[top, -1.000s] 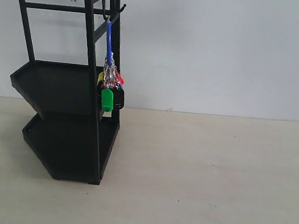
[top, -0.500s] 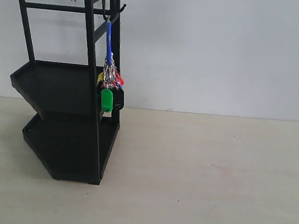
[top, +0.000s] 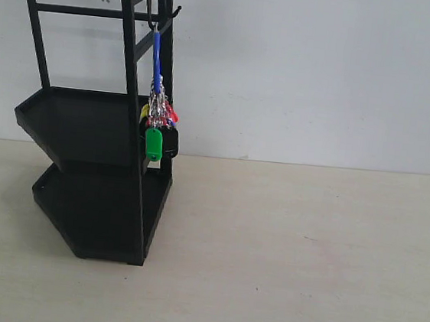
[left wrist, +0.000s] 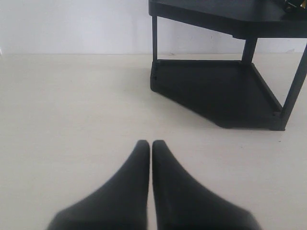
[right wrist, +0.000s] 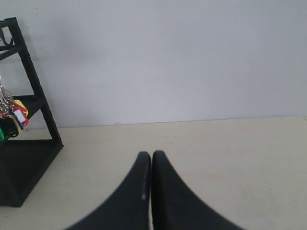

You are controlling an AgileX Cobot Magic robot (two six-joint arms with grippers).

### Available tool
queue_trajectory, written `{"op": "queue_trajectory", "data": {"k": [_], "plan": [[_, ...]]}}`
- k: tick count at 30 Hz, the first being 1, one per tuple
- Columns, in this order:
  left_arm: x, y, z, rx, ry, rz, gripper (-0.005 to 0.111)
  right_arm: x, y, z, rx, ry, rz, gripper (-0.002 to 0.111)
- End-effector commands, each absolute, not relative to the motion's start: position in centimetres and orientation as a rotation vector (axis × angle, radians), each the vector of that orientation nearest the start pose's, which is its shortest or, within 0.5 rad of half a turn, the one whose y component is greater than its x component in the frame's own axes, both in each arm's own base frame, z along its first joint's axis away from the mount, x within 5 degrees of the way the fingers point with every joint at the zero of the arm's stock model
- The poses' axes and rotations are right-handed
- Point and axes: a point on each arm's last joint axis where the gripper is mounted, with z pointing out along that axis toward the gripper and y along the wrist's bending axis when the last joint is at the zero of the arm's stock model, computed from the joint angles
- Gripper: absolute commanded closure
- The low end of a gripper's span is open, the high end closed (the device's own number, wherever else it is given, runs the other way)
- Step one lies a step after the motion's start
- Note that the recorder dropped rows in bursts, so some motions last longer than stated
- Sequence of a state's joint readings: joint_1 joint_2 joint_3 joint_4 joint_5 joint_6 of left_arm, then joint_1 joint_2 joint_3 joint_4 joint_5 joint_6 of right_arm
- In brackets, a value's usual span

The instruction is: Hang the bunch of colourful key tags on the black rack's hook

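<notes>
Fingers on both arms pressed together, nothing between them: left fingers (left wrist: 138, 160) and right fingers (right wrist: 162, 168), raised over the worktop (top: 291, 246), well apart from the black rack (top: 37, 128). The colourful key tag bunch (top: 156, 128) hangs by its blue loop from the hook (top: 151, 17), tags resting against the upright; task looks done. Risk: can't tell how deep the loop sits, so a bump to the rack could swing it off. The left arm faces the lower tier, so a forward move would do it.
</notes>
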State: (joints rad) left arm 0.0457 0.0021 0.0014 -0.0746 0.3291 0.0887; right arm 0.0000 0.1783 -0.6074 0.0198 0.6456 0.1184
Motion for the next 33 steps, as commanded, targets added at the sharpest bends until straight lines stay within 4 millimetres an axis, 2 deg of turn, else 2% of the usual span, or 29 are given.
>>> {"op": "queue_trajectory", "data": {"k": [1, 8, 11, 14, 16, 18, 25, 29, 33], "plan": [[5.4, 0.0, 18.5, -0.026, 1.798, 0.013, 0.102, 2.6, 0.5, 34.3, 0.012, 1.679, 0.096, 0.109], [5.4, 0.0, 18.5, -0.026, 1.798, 0.013, 0.102, 2.6, 0.7, 34.5, 0.008, 1.657, 0.121, 0.109], [5.4, 0.0, 18.5, -0.026, 1.798, 0.013, 0.102, 3.1, 0.6, 33.8, 0.024, 1.648, 0.125, 0.109], [5.4, 0.0, 18.5, -0.026, 1.798, 0.013, 0.102, 4.6, 0.5, 31.1, 0.061, 1.651, 0.137, 0.109], [5.4, 0.0, 18.5, -0.026, 1.798, 0.013, 0.102, 5.7, 0.4, 28.3, 0.088, 1.651, 0.139, 0.109], [5.4, 0.0, 18.5, -0.026, 1.798, 0.013, 0.102, 6.4, 0.2, 26.4, 0.115, 1.627, 0.148, 0.109], [5.4, 0.0, 18.5, -0.026, 1.798, 0.013, 0.102, 7.1, -0.1, 20.4, 0.242, 1.623, 0.214, 0.109], [5.4, 0.0, 18.5, -0.026, 1.798, 0.013, 0.102, 6.8, 0.1, 19.6, 0.237, 1.703, 0.216, 0.109], [5.4, 0.0, 18.5, -0.026, 1.798, 0.013, 0.102, 6.1, 0.2, 19.4, 0.223, 1.703, 0.225, 0.109]]}}
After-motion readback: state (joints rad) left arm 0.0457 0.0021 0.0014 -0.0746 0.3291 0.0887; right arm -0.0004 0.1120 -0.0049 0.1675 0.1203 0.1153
